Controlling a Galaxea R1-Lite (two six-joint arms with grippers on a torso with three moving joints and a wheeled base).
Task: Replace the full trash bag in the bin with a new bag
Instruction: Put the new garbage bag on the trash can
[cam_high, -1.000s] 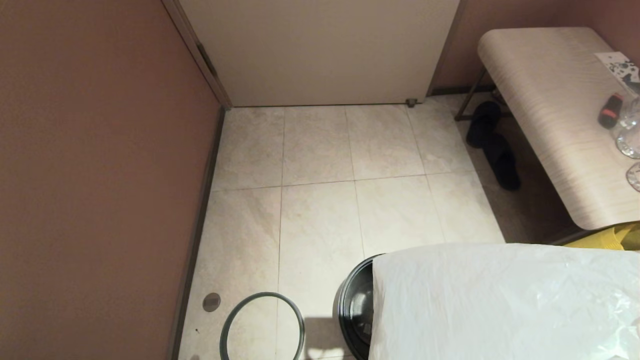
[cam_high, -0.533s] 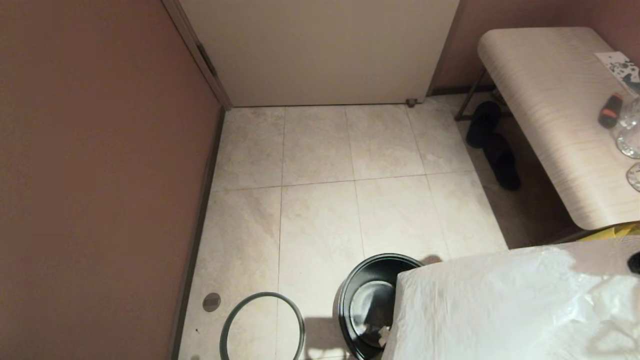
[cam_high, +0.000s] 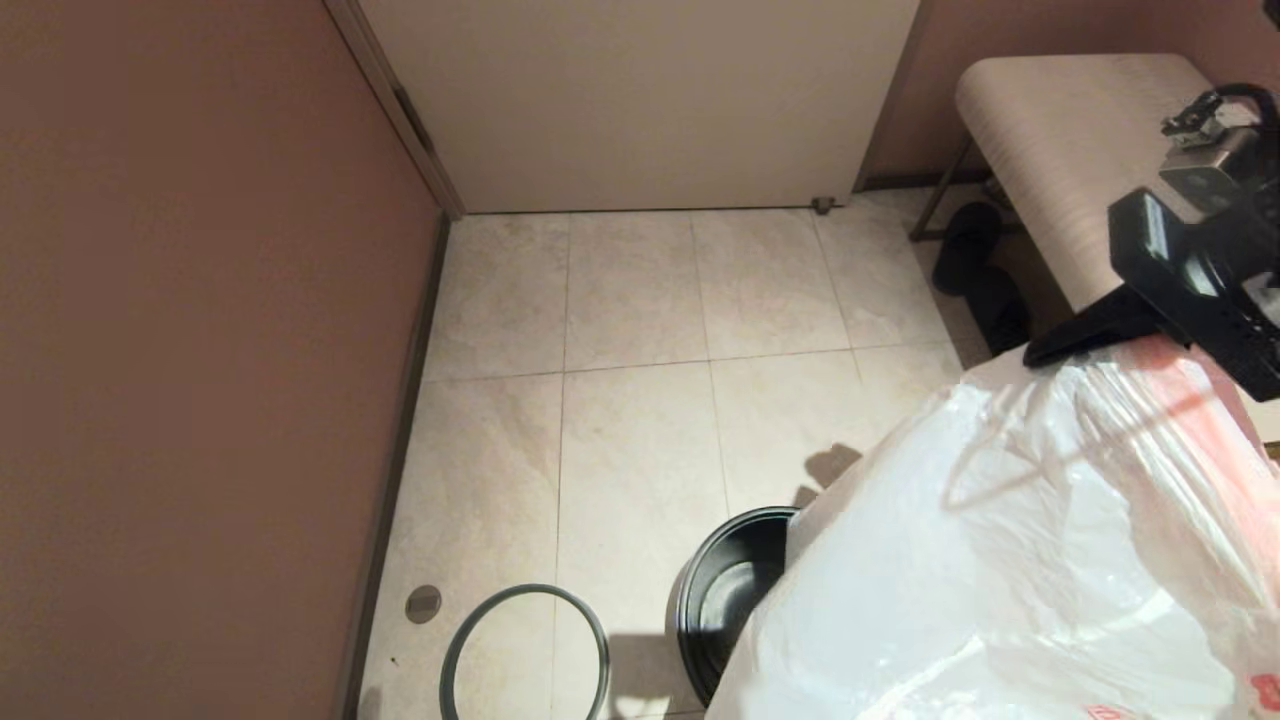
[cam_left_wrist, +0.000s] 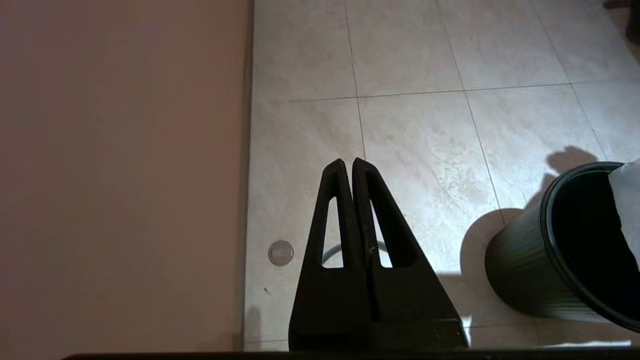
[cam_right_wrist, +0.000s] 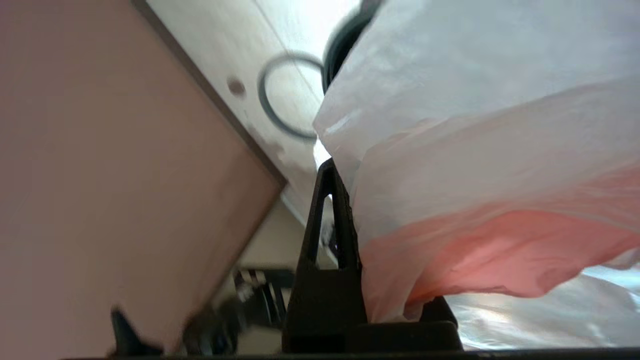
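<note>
Leftmost stands the brown wall (cam_high: 200, 350), its skirting running straight down the edge of the tiled floor (cam_high: 640, 420). Close beside the skirting sits a small round floor plug (cam_high: 423, 603), and just right of it the grey hoop rim (cam_high: 525, 650) lies flat on the tiles, apart from the bin (cam_high: 725, 600). Both wrist views show the left gripper (cam_left_wrist: 348, 167), its jaws pressed together on nothing, hanging above the hoop near the wall; the head view leaves that arm out entirely. Between wall and bin the tiles lie open as far as the white door (cam_high: 640, 100). The bin stands upright, its near-right rim covered by the new bag (cam_high: 1000, 560), which billows over it with pink hem and red print. The right wrist view shows the grip: the right gripper (cam_right_wrist: 345, 200) has its jaws clamped on the bag's pink hem. In the head view that gripper sits high at the right, in front of the counter (cam_high: 1050, 130), with dark slippers (cam_high: 985, 280) under the counter's edge.
</note>
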